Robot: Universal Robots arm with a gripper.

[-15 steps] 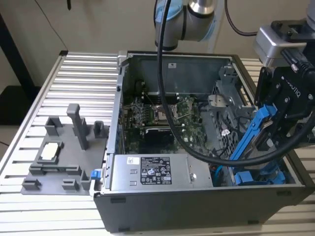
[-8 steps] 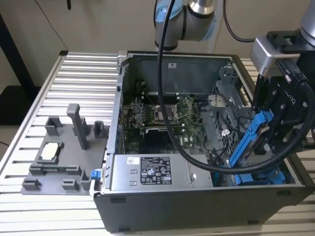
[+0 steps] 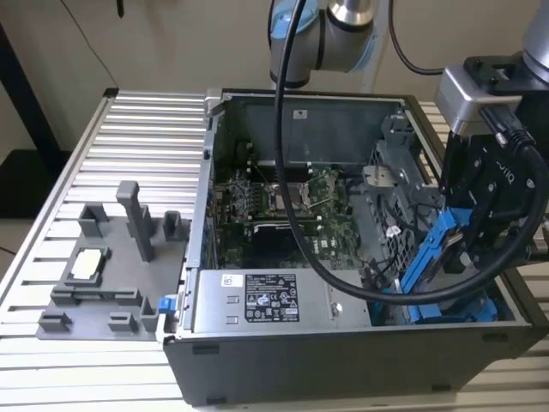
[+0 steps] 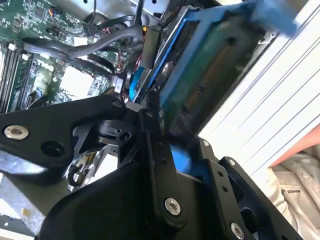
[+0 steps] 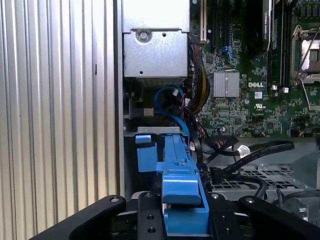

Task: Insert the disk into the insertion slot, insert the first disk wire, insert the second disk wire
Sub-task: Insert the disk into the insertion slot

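While the disk (image 3: 427,257) is clamped by its smooth blue plastic bracket between closed fingers (image 5: 150,215), tilted beside the perforated metal drive cage (image 3: 396,184), a jam on sheet-metal edges is risked. Loose black cables (image 5: 270,146) may be snagged by bracket corners.

High exterior; wrist views close over motherboard (image 5: 240,115)

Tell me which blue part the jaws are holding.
The disk in its blue bracket, tilted inside the case; the small blue piece sits outside it, untouched.
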